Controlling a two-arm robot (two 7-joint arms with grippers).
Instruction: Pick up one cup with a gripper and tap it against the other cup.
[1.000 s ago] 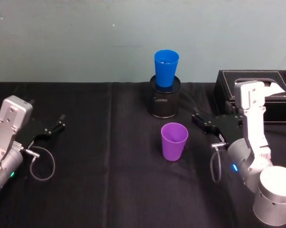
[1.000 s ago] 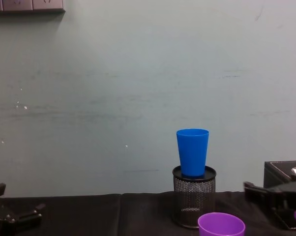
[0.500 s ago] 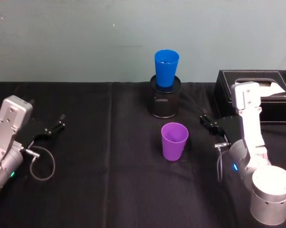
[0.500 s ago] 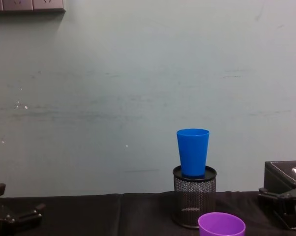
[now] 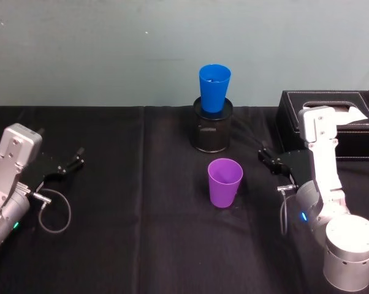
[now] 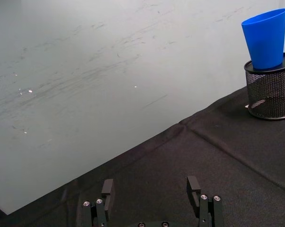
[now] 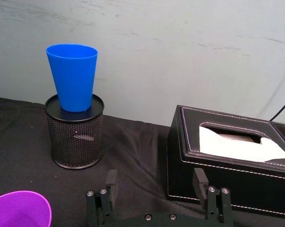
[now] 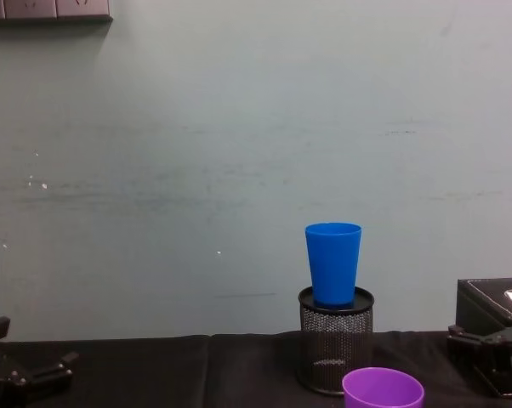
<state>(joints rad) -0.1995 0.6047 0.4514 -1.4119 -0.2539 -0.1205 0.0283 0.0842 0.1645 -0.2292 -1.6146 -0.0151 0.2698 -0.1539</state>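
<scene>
Purple cup (image 5: 225, 182) upright on the black-draped surface (image 5: 141, 233), near the front middle, free of any grip. Blue cup (image 5: 214, 87) upright behind it, seated on the rim of a black wire-mesh pen holder (image 5: 213, 130); cups apart, not touching. Right hand (image 5: 265, 157) low over the surface just right of the purple cup, fingers (image 7: 111, 181) spread and released, grasping nothing, beside a black leather tissue box (image 5: 331, 119). Left hand (image 5: 76, 161) parked at the far left, well apart from both cups, fingers (image 6: 107, 187) likewise spread wide, grasping nothing.
</scene>
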